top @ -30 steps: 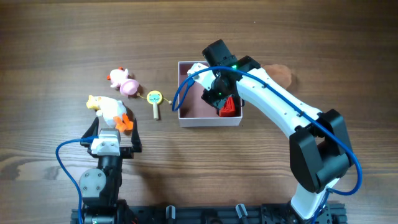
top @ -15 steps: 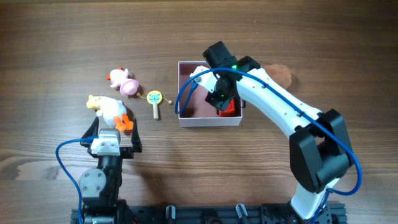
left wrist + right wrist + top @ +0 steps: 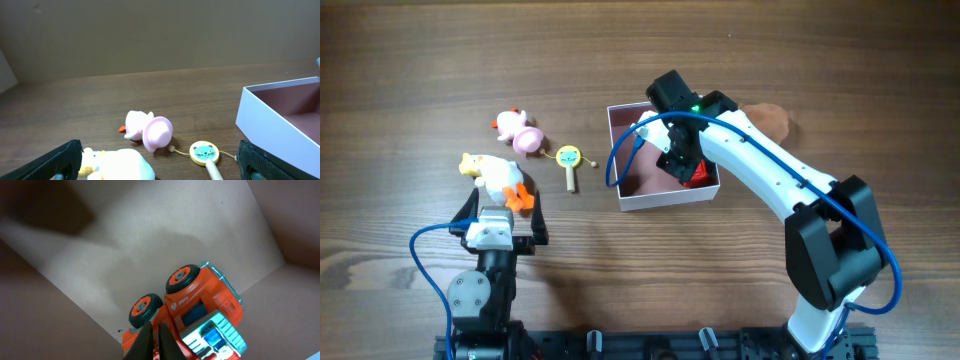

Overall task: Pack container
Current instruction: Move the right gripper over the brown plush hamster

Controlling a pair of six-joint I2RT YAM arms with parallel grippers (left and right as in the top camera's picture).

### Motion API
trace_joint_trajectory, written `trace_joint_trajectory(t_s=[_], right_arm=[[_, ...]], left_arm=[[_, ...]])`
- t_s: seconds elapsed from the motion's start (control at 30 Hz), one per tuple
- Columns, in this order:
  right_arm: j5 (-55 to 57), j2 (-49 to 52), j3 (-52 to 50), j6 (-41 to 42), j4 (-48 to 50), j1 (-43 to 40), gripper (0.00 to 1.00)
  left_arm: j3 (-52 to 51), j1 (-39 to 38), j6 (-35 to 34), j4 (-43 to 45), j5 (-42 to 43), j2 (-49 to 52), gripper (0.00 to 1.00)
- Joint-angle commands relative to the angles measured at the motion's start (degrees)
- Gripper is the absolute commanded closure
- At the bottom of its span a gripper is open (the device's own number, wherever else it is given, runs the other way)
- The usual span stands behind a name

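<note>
Item 1. Container (image 3: 670, 198): square, shallow, lidless, with white walls and a dusty pink inside. We find it on the table (image 3: 420, 60) right of centre, turned a little askew to the table edge. The left wrist view shows one white corner and part of the pink inside at the right.

Item 2. Truck (image 3: 697, 179): orange-red, with orange-hubbed wheels and pale blue parts. It lies inside the container against the right wall, in the near right corner.

Item 3. Right claw (image 3: 682, 165): lowered into the container, directly over the truck. Its fingers (image 3: 144, 341) are drawn narrow, with only a sliver between them. The tips overlap the truck's orange body; we cannot tell whether they nip it.

Item 4. Left claw (image 3: 504, 200): spread wide and holding nothing, near the front edge at the left, well apart from the container.

Item 5. Duck (image 3: 495, 177): white with orange feet, on the table just ahead of the left claw.

Item 6. Pink toy (image 3: 518, 132): small, pink and white, lying on its side beyond the duck.

Item 7. Rattle (image 3: 568, 156): a yellow disc with a cat face on a wooden stick, between the pink toy and the container, touching neither.

Item 8. Brown object (image 3: 772, 120): on the table behind the right arm and partly hidden. We cannot identify it.
</note>
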Motion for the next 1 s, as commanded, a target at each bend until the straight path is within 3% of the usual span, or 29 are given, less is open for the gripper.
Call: trace_joint_trajectory(t_s=[0.0, 0.13, 0.3, 0.37, 0.43, 0.47, 0.5, 0.6, 0.73, 0.97], right_arm=[[-1.7, 0.0, 3.3, 0.7, 0.8, 0.3, 0.96], [-4.9, 0.0, 6.4, 4.9, 2.9, 0.3, 0.96], [-0.9, 0.0, 12.2, 17.9, 6.6, -1.1, 0.91], [2.8, 0.0, 14.5, 23.8, 6.0, -2.9, 0.76], [4.3, -0.2, 17.3, 27.7, 3.5, -6.1, 0.54], [4.3, -0.2, 18.8, 28.3, 1.8, -8.3, 0.35], [4.3, -0.3, 19.7, 28.8, 0.8, -9.7, 0.24], [4.3, -0.6, 21.3, 29.0, -2.7, -16.5, 0.13], [4.3, -0.3, 21.2, 28.8, -5.9, -24.3, 0.05], [-3.3, -0.1, 19.6, 37.7, -5.1, -30.8, 0.08]], left_arm=[[-0.4, -0.2, 1.1, 0.0, 1.1, -0.4, 0.00], [-0.4, -0.2, 1.1, 0.0, 1.1, -0.4, 0.00], [-0.4, -0.2, 1.1, 0.0, 1.1, -0.4, 0.00], [-0.4, -0.2, 1.1, 0.0, 1.1, -0.4, 0.00], [-0.3, -0.2, 1.1, 0.0, 1.1, -0.4, 0.00], [-0.4, -0.2, 1.1, 0.0, 1.1, -0.4, 0.00], [-0.3, -0.2, 1.1, 0.0, 1.1, -0.4, 0.00], [-0.4, -0.2, 1.1, 0.0, 1.1, -0.4, 0.00], [-0.4, -0.2, 1.1, 0.0, 1.1, -0.4, 0.00], [-0.4, -0.2, 1.1, 0.0, 1.1, -0.4, 0.00]])
